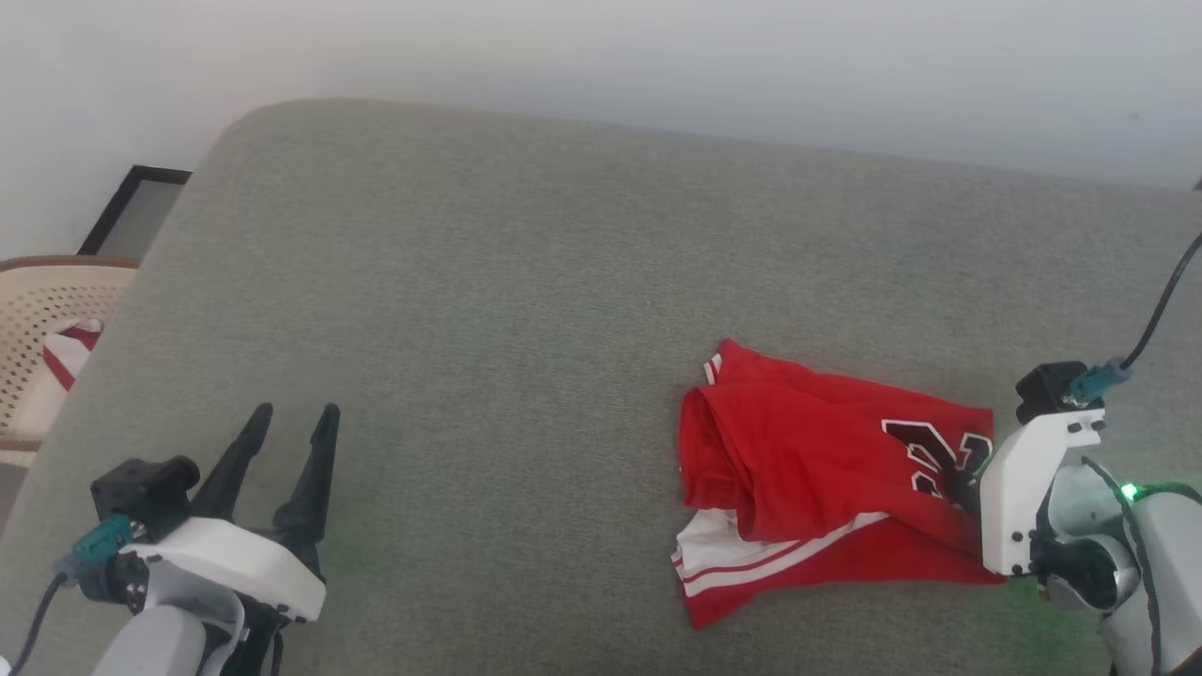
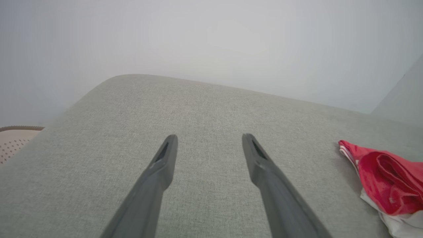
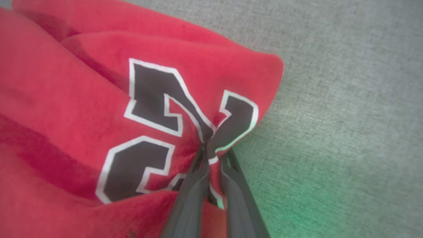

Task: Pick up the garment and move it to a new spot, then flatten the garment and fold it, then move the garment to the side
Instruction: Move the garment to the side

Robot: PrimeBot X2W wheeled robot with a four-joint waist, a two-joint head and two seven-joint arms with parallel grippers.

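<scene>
While the left gripper (image 1: 296, 413) hovers with its fingers spread wide over bare cushion (image 1: 470, 310), well apart from the cloth, the right gripper (image 3: 214, 150) has its two dark fingers pressed almost together on a small pucker of the garment (image 1: 808, 469); the pinch sits in the dark, white-outlined lettering, close to the heap's right edge. The red shirt lies crumpled on the grey-green upholstery, right of the middle and near the robot's right arm; its white striped trim spills out at the near left of the heap; a beige perforated basket (image 1: 38, 310) stands off the cushion's left end.

By its folds the fabric looks soft, light and limp; it should lift with little effort, hang and bunch from a single pinch, and drag any loose layer along; how many layers the fingers have caught cannot be told. For carrying, this pinch probably serves; for flattening, a hold at two spread points, such as the trimmed hem or the shoulders, would likely open it better.
</scene>
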